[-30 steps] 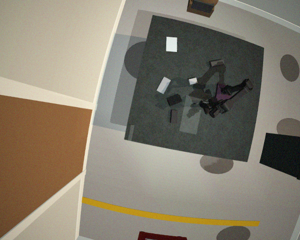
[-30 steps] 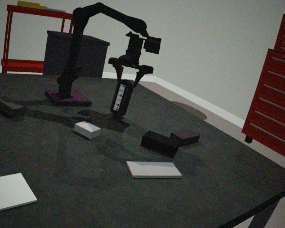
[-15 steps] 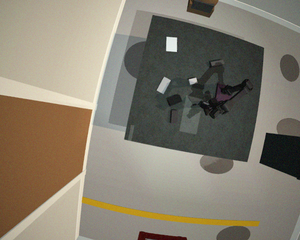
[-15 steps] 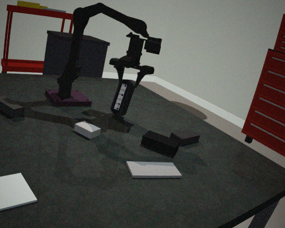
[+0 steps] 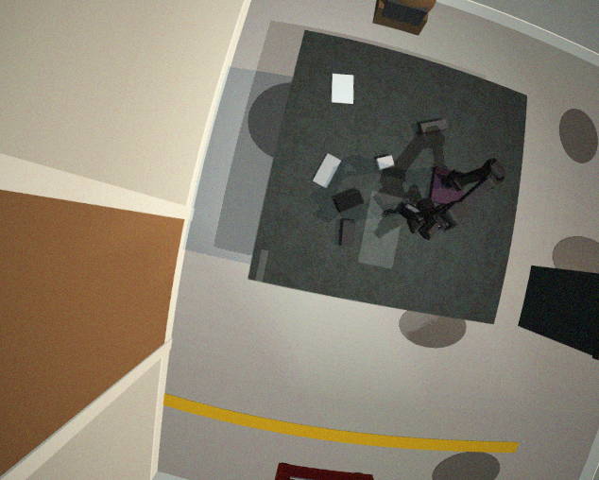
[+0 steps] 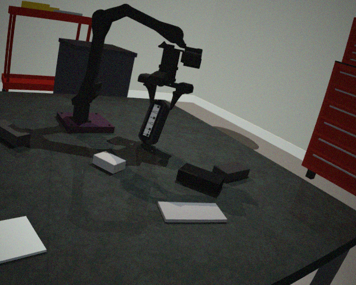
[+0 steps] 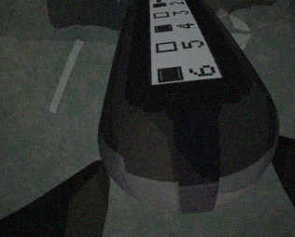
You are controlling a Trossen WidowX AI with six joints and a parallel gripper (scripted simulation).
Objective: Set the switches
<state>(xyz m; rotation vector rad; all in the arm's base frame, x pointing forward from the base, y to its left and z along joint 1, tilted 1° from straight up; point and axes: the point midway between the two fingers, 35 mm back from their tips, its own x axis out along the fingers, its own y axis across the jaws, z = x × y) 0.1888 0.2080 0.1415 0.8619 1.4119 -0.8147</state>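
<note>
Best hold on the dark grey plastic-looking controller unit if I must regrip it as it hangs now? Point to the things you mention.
Probably the upper end of the dark grey controller unit (image 5: 411, 214) (image 6: 160, 125) (image 7: 191, 126), coming from above and pinching across its two long sides. It is elongated and tilted upper end up; that grip leaves the white printed label (image 5: 412, 208) (image 6: 150, 120) (image 7: 179, 61) uncovered.

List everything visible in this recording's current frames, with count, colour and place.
controller unit: one, dark grey, in the gripper, label showing
flat slabs: two, whitish, bench
small block: one, white, bench
blocks: three, dark, bench
bench: one, dark grey, under the arm
cart: one, red, behind
cabinet: one, dark grey, behind
drawer chest: one, red, right
base plate: one, purple, under the arm
arm with gripper: one, black, over bench
</note>
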